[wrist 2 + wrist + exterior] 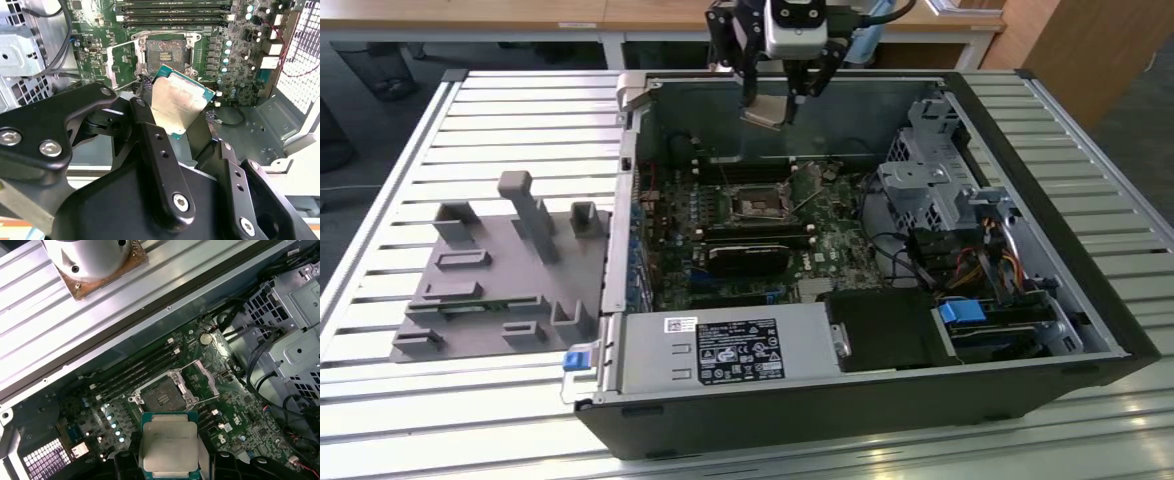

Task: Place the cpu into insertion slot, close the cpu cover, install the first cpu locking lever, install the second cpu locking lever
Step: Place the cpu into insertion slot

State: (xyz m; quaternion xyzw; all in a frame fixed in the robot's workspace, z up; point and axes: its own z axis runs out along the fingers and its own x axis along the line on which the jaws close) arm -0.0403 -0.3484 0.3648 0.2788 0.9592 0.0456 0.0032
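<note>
In the exterior view the hand (pixel 781 103) hangs over the open computer case (pixel 1067 290), toward twelve o'clock of the motherboard. It pinches the cpu (pixel 770 110), which shows as a pale, tilted plate well above the board. The insertion slot (pixel 758 203) is a dark square with a silvery rim, straight toward six o'clock from the hand. The case lies on a slatted metal surface (pixel 494 110), with a grey fixture (pixel 494 270) at nine o'clock of it. The cpu cover is hard to pick out here.

In the second wrist view the cpu (pixel 177 102) has a dull silver lid on a green-edged base, tilted, and is held on two opposite sides by the black fingers (pixel 150 135), which hide those edges. Beyond it the insertion slot (pixel 167 52) lies bare, and the cpu cover (pixel 121 62), a thin silvery frame, is swung open beside it.

In the first wrist view the cpu (pixel 170 445) faces the camera flat, with faint print that cannot be read and its nearest edge cut off by the picture. The insertion slot (pixel 161 396) sits just beyond, with the cpu cover (pixel 207 376) standing open at its side.
</note>
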